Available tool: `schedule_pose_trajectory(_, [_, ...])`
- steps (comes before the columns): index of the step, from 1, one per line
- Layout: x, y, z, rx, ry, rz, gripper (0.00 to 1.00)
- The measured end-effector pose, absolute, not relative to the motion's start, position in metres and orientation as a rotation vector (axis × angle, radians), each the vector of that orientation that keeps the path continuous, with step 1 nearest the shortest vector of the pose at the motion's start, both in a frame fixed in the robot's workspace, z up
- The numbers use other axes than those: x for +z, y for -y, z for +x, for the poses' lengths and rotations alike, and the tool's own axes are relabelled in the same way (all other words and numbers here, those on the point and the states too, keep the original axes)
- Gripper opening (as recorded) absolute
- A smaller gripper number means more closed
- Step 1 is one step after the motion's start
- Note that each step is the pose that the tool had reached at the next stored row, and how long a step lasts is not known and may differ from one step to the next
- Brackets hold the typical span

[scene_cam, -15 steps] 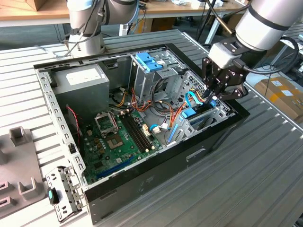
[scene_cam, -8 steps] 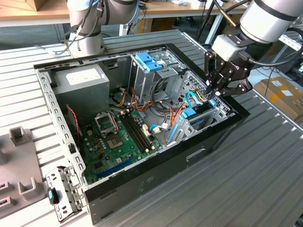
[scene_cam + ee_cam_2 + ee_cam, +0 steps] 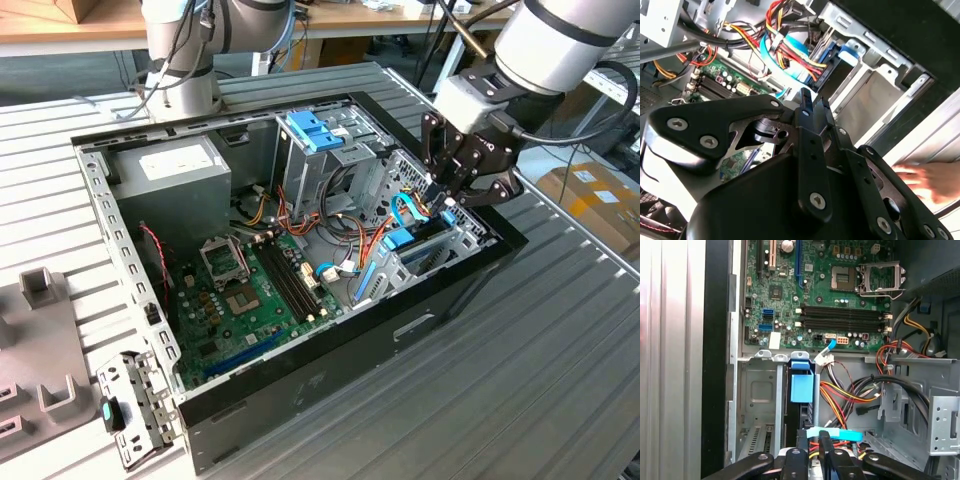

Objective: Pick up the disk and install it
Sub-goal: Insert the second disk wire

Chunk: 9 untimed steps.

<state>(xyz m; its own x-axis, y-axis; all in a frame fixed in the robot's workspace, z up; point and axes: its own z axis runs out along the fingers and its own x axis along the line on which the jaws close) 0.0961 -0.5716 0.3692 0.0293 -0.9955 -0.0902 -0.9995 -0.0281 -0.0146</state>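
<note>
My gripper (image 3: 447, 196), fingers (image 3: 826, 452) drawn narrow with nothing between them, hangs just above the drive bay at the front corner of the open computer case (image 3: 300, 400), where the disk (image 3: 801, 405) stands on edge in its slot, blue carrier uppermost.

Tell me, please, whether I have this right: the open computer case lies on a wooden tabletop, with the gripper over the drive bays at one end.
Not quite. The computer case lies on a grey slatted metal table, not a wooden one, as the exterior view shows. The rest holds: the gripper is over the drive bays at one end.
</note>
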Motion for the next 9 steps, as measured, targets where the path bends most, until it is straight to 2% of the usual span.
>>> schedule_pose_trajectory(9, [0.3689, 0.5717, 0.0903, 0.084, -2.137, -2.2, 0.24])
